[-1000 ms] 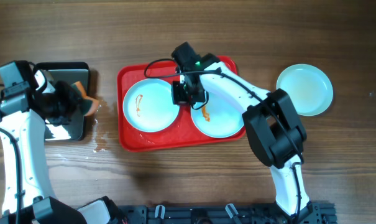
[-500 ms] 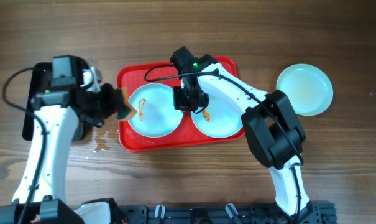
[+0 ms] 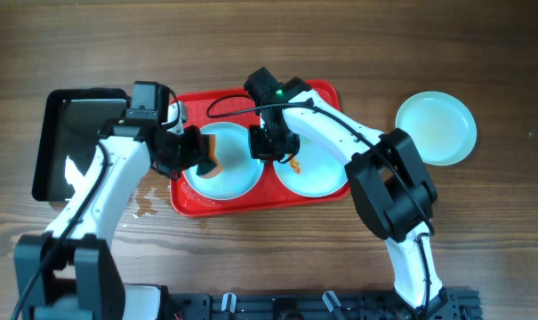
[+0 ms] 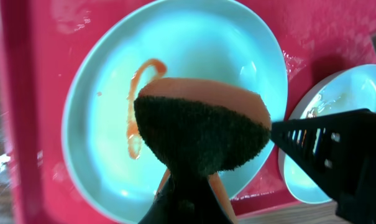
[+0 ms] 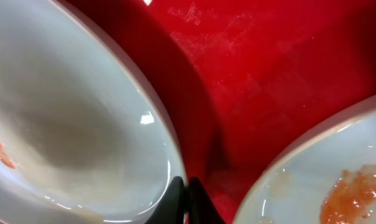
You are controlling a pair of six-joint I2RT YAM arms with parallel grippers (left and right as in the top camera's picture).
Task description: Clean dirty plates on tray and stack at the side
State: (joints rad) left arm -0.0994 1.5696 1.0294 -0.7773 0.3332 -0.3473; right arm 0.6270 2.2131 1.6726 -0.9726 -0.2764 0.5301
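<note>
My left jaws grasp the sponge (image 4: 200, 127), hovering over the smeared plate (image 4: 194, 50) at the left of the tray (image 4: 26, 93). I'd press flat on the sauce loop (image 4: 137, 87) and sweep right across it. My right jaws grip that plate's rim; bracing there should stop it sliding.

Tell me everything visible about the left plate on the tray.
The left plate is round, shallow, pale mint-white and glossy. It lies flat in the tray, beside a second plate. A thin orange-red sauce loop marks its left half. The left gripper holds a sponge over its middle; the right gripper grips its right rim.
</note>
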